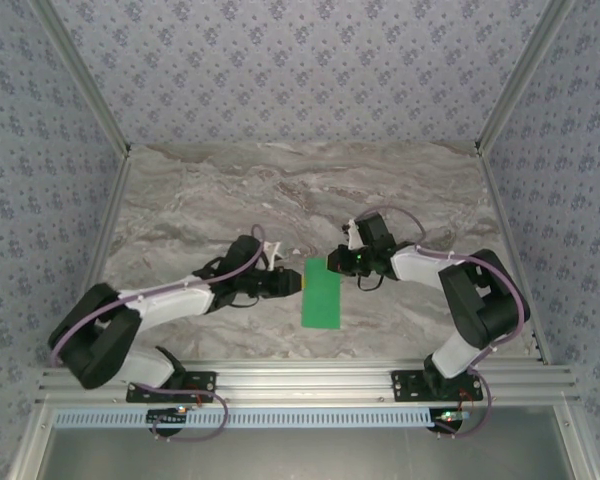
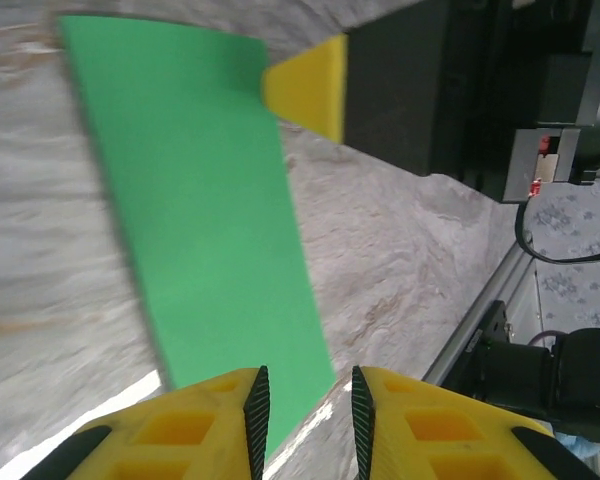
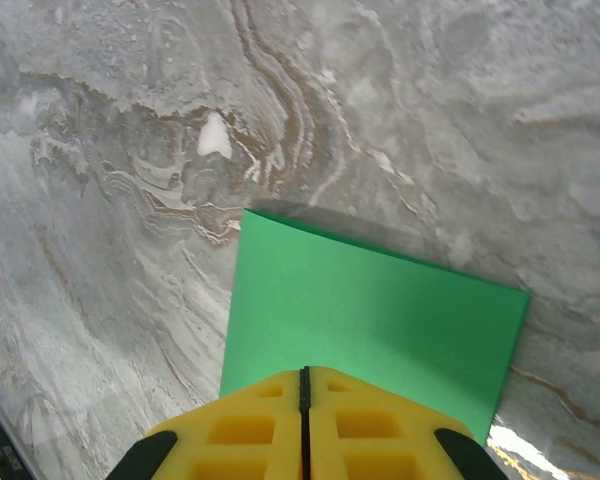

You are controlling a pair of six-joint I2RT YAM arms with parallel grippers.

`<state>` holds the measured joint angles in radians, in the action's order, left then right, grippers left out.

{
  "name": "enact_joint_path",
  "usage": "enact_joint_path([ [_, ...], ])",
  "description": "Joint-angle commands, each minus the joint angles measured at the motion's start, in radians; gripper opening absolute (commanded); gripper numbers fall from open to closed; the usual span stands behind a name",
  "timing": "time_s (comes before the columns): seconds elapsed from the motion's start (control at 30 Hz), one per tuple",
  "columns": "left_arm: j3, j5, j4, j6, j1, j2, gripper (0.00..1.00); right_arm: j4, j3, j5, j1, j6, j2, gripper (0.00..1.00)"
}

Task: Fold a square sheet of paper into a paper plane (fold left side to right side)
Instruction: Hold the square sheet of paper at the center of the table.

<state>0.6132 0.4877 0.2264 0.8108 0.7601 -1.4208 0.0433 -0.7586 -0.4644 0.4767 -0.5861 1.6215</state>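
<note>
Bright green paper sheet [image 1: 321,293], folded to narrow rectangle, lies flat on grey marble-patterned tabletop [image 1: 280,190], centre-near, between the two arms. Long axis runs near to far, far end leaning slightly right; no pointed end.

Left gripper [image 1: 298,283] raised at sheet's left edge. In the left wrist view, yellow fingers [image 2: 242,420] stand narrowly apart, sheet corner beneath; nothing clamped.

Right gripper [image 3: 304,372] closed, tips at sheet's far right corner; pinch on paper unclear.

Aluminium rail [image 1: 310,380] near sheet's near end.
</note>
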Motion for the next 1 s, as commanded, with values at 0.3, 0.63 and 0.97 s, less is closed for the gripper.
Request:
enact_joint_path([
  [0.3,0.160,-0.002,0.133,0.012,0.107,-0.292,0.27,-0.271,0.014,0.039,0.008,0.051,-0.209,0.06],
  [0.63,0.169,-0.016,0.154,0.032,0.105,-0.369,0.26,-0.198,0.206,-0.066,0.122,-0.084,-0.321,0.03],
  [0.97,0.176,-0.034,0.144,0.041,0.104,-0.383,0.26,-0.191,0.232,-0.004,0.200,-0.114,-0.170,0.02],
])
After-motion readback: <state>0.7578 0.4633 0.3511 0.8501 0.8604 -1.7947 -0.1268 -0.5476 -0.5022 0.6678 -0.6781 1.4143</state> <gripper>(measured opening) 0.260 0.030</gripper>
